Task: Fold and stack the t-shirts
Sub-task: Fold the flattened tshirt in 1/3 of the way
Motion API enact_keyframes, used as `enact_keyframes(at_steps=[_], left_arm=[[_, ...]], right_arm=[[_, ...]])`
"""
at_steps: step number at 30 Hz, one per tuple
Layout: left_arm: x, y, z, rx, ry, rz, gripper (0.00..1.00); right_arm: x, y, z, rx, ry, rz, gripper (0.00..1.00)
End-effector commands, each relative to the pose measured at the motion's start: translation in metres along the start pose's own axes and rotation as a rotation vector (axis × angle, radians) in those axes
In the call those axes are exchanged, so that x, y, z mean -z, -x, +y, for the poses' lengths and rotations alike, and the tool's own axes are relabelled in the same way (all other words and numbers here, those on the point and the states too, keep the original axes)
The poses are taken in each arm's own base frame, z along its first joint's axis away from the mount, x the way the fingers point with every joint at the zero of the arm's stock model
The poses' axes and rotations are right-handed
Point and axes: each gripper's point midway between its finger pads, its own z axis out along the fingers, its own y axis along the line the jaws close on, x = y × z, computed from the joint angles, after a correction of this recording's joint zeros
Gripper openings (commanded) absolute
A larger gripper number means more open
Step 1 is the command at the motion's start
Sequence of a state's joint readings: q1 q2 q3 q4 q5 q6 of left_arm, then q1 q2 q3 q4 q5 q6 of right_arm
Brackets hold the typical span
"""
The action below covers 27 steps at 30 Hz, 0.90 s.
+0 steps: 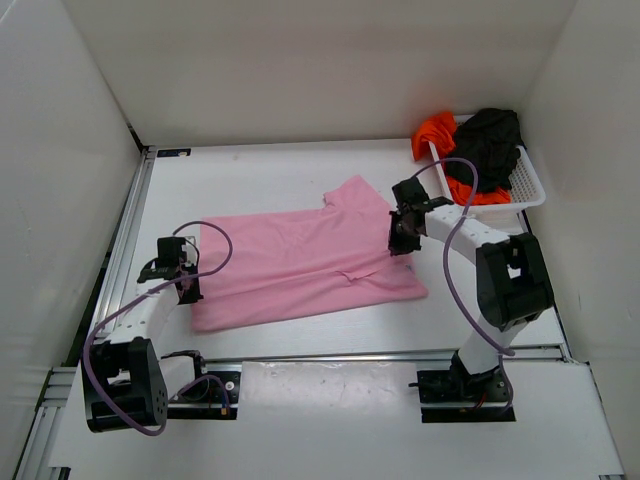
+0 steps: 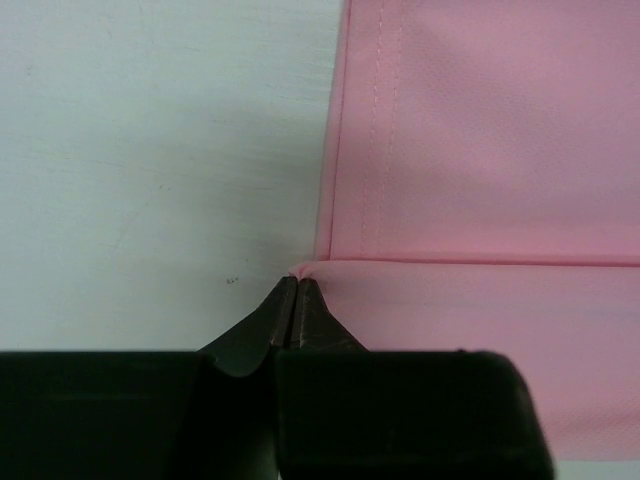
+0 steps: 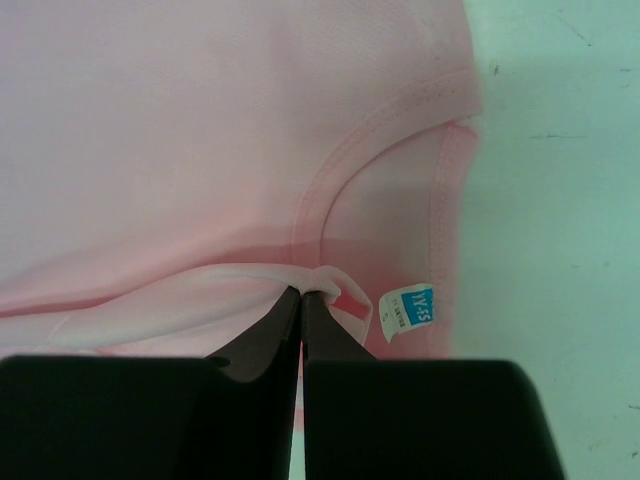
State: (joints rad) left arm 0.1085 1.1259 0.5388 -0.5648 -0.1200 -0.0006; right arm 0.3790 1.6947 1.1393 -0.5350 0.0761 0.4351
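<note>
The light pink t-shirt [image 1: 300, 260] lies spread across the middle of the table. My left gripper [image 1: 191, 292] is at its left edge, shut on a pinch of pink fabric [image 2: 480, 150] where a fold meets the hem, tips [image 2: 297, 282] together. My right gripper [image 1: 398, 246] is at the shirt's right side, shut [image 3: 302, 292] on a bunched edge of the pink shirt [image 3: 180, 130] just below the collar, beside a blue and white label [image 3: 412, 307]. The orange-red t-shirt [image 1: 435, 132] and the black t-shirt [image 1: 492, 140] are heaped in the basket.
A white mesh basket [image 1: 530, 185] stands at the back right corner, close behind the right arm. White walls enclose the table on three sides. A metal rail [image 1: 130, 230] runs along the left edge and another along the front.
</note>
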Motion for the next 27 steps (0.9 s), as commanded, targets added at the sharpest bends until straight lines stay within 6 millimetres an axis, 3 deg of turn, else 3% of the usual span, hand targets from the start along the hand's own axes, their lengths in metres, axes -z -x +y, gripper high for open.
enact_keyframes(at_steps=[1, 5, 14, 16, 18, 19, 23, 25, 27], left_arm=[[0.004, 0.019, 0.007, 0.012, 0.029, -0.054, 0.1], [0.001, 0.018, 0.006, 0.011, 0.029, -0.043, 0.1], [0.001, 0.02, 0.006, 0.011, 0.029, -0.043, 0.1], [-0.001, 0.019, 0.006, 0.01, 0.029, -0.034, 0.1], [-0.001, 0.019, 0.006, 0.01, 0.029, -0.034, 0.1], [-0.001, 0.019, 0.006, 0.01, 0.029, -0.034, 0.1], [-0.002, 0.02, 0.008, 0.01, 0.041, -0.034, 0.12], [-0.002, 0.023, 0.01, 0.01, 0.05, -0.035, 0.15], [-0.003, 0.026, 0.01, 0.01, 0.05, -0.034, 0.2]], right_arm=[[-0.008, 0.013, -0.007, -0.014, -0.031, -0.014, 0.0], [-0.011, 0.017, -0.003, -0.024, -0.022, -0.012, 0.0], [-0.007, 0.052, 0.009, -0.033, 0.002, -0.073, 0.01], [-0.014, 0.056, 0.005, -0.042, -0.011, -0.057, 0.04], [-0.024, 0.047, -0.001, -0.054, -0.021, -0.003, 0.1], [-0.025, 0.05, 0.005, -0.054, 0.002, 0.001, 0.12], [-0.018, 0.057, -0.003, -0.103, -0.008, 0.005, 0.35], [-0.015, 0.06, -0.012, -0.111, -0.038, -0.009, 0.38], [0.0, 0.067, -0.014, -0.119, -0.034, -0.05, 0.4]])
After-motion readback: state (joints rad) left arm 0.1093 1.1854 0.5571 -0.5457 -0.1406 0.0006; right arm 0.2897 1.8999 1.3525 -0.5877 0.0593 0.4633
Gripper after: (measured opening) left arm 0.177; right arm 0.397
